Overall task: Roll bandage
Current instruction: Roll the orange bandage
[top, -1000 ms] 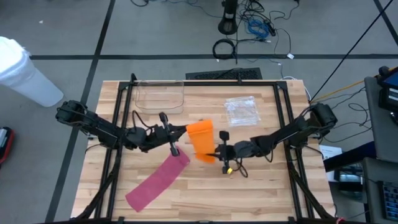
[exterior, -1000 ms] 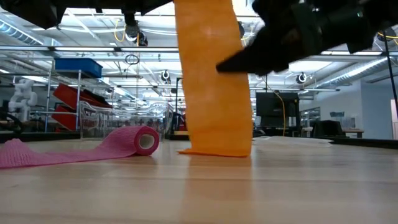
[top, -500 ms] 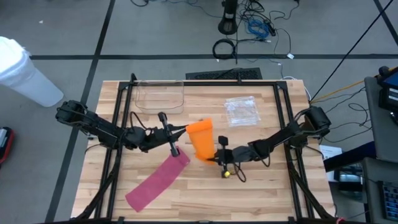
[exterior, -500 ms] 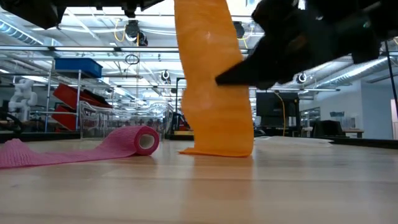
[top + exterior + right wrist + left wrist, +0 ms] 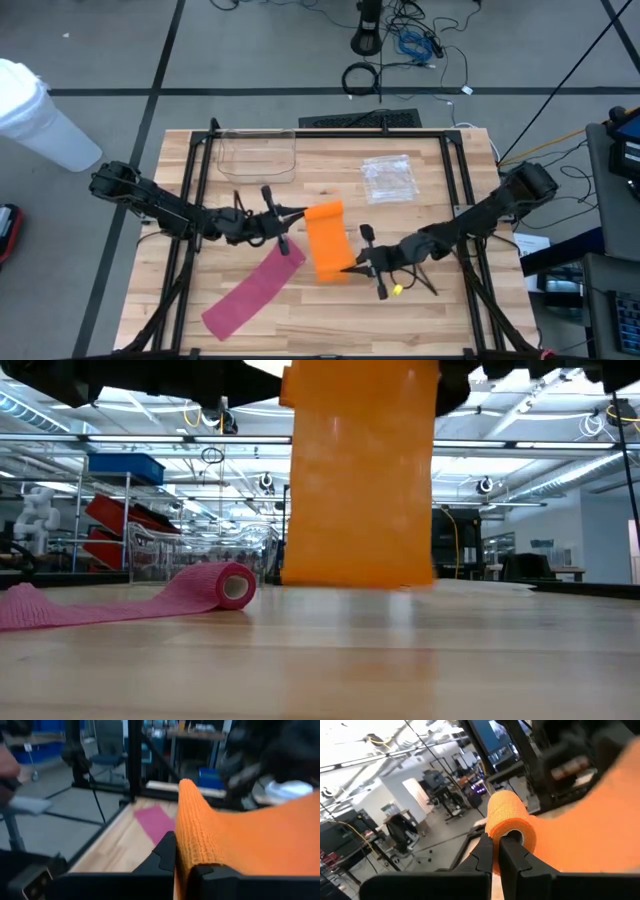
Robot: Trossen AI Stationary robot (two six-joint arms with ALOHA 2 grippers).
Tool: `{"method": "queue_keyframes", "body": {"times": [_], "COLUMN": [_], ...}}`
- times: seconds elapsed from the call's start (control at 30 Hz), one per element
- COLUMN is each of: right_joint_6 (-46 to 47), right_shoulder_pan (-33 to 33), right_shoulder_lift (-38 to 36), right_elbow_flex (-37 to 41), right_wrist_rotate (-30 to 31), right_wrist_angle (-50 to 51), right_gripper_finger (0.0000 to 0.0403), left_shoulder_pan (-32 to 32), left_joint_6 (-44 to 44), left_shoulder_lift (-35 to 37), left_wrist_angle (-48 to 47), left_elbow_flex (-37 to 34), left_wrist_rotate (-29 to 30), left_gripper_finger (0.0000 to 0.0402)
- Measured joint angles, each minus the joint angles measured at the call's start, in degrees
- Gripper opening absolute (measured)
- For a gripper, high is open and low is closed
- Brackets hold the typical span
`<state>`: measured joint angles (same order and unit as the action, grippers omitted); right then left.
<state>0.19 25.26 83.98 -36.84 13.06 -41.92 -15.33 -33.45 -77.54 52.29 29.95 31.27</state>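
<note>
**Orange strip stretched between both arms, roll at the left end**

You have the wide orange woven bandage strip [image 5: 328, 243] held off the wooden slatted table [image 5: 420, 320] near its middle, with one arm on each end. The left gripper [image 5: 287, 214] has its jaws pressed together on the rolled end: in the left wrist view the two dark fingers [image 5: 485, 851] pinch the wall of the orange roll [image 5: 509, 820], one finger reaching into its hollow core. The right gripper [image 5: 352, 265] is clamped on the loose far end; the right wrist view shows its jaws closed over the edge of the fabric [image 5: 192, 832].

What matters for your next move is the line of the strip. Its long axis runs from the left gripper mainly toward the table's front edge and only slightly to the right, so the unrolled length lies on the right arm's side of the roll. The roll's own axis appears to sit across that line. The left arm is the one at the roll, so winding would seem to fall to it, with the right arm keeping the tail taut.

A second, pink bandage [image 5: 255, 291] lies partly unrolled on the table just front-left of the strip, apart from both grippers.
</note>
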Motion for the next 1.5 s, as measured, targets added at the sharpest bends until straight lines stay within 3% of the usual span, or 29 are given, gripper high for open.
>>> {"method": "queue_keyframes", "body": {"times": [0.23, 0.47, 0.67, 0.8, 1.17, 1.3, 1.43, 1.5], "right_joint_6": [-2.9, -6.7, -4.7, -3.8, 6.5, 15.8, 29.8, 33.3], "right_shoulder_pan": [-0.5, -2.8, -6.7, -9.4, -17.4, -21.0, -23.9, -23.9], "right_shoulder_lift": [-7.2, -10.8, -10.9, -11.4, -11.4, -11.4, -10.4, -9.6], "right_elbow_flex": [-1.3, -9.2, -15.0, -17.0, -17.0, -17.0, -17.0, -17.0], "right_wrist_rotate": [-2.3, -2.9, -1.9, 2.3, 3.2, 2.5, -7.7, -8.7], "right_wrist_angle": [2.1, 15.8, 19.2, 22.3, 25.3, 27.7, 33.5, 35.3], "right_gripper_finger": [0.0000, 0.0000, 0.0000, 0.0000, 0.0000, 0.0003, 0.0025, 0.0042], "left_shoulder_pan": [-0.1, -0.2, -1.4, -2.4, -4.7, -5.0, -5.4, -5.7], "left_joint_6": [2.3, 3.4, 4.6, 4.6, 4.1, 4.1, 4.2, 4.2], "left_shoulder_lift": [0.0, 0.0, 0.0, 0.0, 0.0, 0.0, 0.0, 0.0], "left_wrist_angle": [-4.7, -6.6, -9.4, -9.1, -6.8, -6.0, -6.1, -6.3], "left_elbow_flex": [0.0, 0.0, 0.0, 0.0, 0.0, 0.1, 1.0, 1.4], "left_wrist_rotate": [-2.5, -7.2, -8.8, -8.8, -9.1, -11.5, -12.0, -13.9], "left_gripper_finger": [0.0011, 0.0011, 0.0011, 0.0011, 0.0011, 0.0011, 0.0011, 0.0011]}}
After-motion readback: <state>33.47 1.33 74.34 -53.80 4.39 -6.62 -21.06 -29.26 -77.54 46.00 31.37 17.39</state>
